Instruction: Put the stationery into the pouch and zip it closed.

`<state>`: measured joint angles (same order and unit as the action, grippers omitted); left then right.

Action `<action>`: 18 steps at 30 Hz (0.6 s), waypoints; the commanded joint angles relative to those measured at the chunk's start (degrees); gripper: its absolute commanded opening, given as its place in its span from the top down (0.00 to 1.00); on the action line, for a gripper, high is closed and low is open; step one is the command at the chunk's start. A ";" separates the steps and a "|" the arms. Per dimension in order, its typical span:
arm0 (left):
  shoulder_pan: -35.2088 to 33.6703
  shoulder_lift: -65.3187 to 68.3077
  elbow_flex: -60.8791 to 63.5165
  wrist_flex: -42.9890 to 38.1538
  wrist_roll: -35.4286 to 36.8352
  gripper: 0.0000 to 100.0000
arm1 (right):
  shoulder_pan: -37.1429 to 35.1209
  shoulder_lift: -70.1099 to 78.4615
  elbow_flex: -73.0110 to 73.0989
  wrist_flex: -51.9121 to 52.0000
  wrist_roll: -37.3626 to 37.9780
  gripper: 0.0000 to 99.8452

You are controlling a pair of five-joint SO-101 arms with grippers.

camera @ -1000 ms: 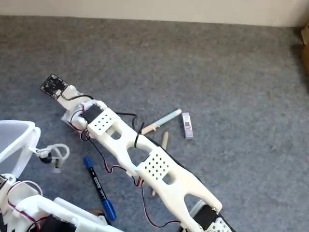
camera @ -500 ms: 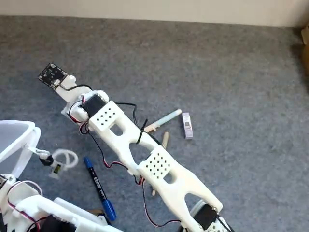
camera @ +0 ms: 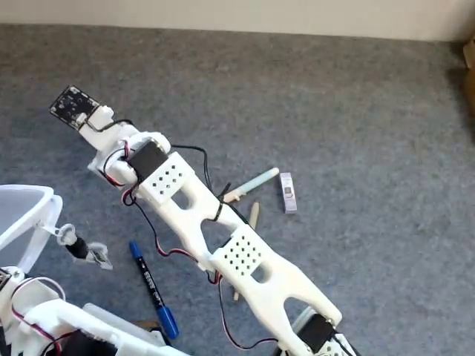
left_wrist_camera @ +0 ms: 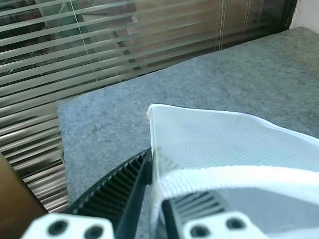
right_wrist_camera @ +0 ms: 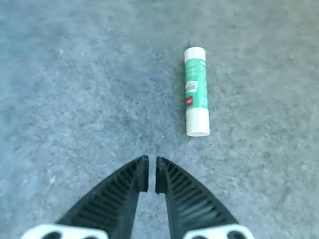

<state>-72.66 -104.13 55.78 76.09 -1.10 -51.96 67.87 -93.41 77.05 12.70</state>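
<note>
The left gripper [left_wrist_camera: 150, 158] pinches the edge of the see-through mesh pouch [left_wrist_camera: 224, 144]. The right gripper [right_wrist_camera: 149, 173] is squeezed together and empty, with a round glue stick [right_wrist_camera: 195, 92] lying just ahead.

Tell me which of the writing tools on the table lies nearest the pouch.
The blue-capped marker, on the pouch's side of the right arm. The pale blue pen and the wooden pencil lie beyond that arm, farther off.

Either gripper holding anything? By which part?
The left gripper pinches the pouch at its open edge; the right gripper, shut, holds nothing.
</note>
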 commanded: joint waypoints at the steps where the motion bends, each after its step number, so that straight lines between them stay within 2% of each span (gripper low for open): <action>1: -0.31 -0.40 -1.36 0.09 0.35 0.99 | 1.19 -4.88 -4.09 -5.49 0.35 0.94; 5: -0.31 -0.40 -1.27 0.18 0.35 0.99 | 1.98 -2.24 -0.13 -10.15 0.26 0.79; 7: -0.31 -0.40 -1.27 0.18 0.35 0.99 | 1.80 -1.01 0.57 -12.70 0.26 0.75; 18: -0.31 -0.40 -1.27 0.18 0.35 0.99 | 1.45 8.57 0.75 -25.27 0.62 0.75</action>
<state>-72.66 -104.13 55.78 76.09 -1.10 -50.99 77.01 -91.74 55.08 12.70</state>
